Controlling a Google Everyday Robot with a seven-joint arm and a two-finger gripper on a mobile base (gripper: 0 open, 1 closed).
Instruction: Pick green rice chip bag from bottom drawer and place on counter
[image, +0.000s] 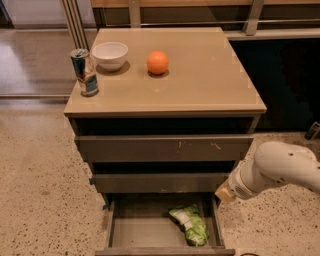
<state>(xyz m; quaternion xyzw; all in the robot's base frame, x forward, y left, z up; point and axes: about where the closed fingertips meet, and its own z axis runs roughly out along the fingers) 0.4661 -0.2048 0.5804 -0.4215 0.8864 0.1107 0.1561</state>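
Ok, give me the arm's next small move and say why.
Probably shift the gripper left and down toward the green rice chip bag. The bag lies in the open bottom drawer, near its right front, and the gripper hangs just outside the drawer's right side, higher than the bag, not over it.
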